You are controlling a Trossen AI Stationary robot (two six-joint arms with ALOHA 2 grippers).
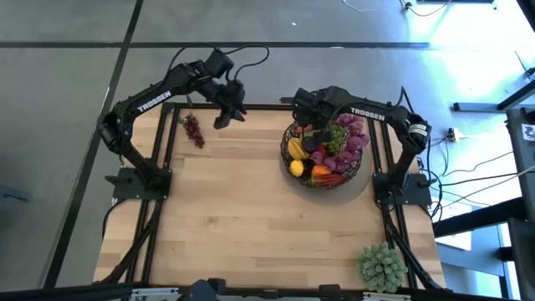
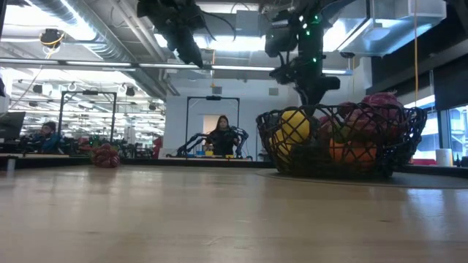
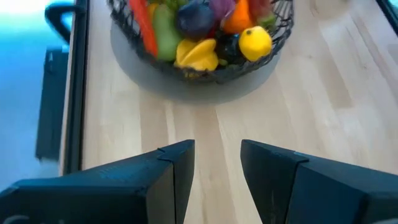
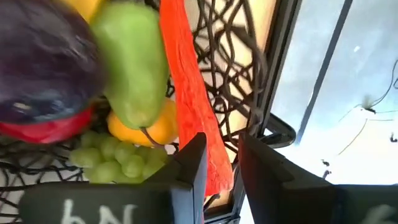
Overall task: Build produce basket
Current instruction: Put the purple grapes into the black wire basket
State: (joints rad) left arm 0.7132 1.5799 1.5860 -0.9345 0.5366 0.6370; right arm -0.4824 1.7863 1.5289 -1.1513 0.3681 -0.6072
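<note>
Left arm is reaching toward the far edge of the table, elbow bent; the left gripper (image 3: 216, 180) is hanging in the air, fingers parted with nothing between them. Right arm is folding inward at the far right side; the right gripper (image 4: 222, 163) is pointing downward, fingers slightly parted.

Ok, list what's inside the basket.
In the basket: lemon, chilli, green grapes, purple leaves. Lower layers are covered.

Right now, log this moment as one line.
left gripper: open, empty, raised near red grapes | right gripper: over basket, fingers astride red chilli | grapes outside basket
</note>
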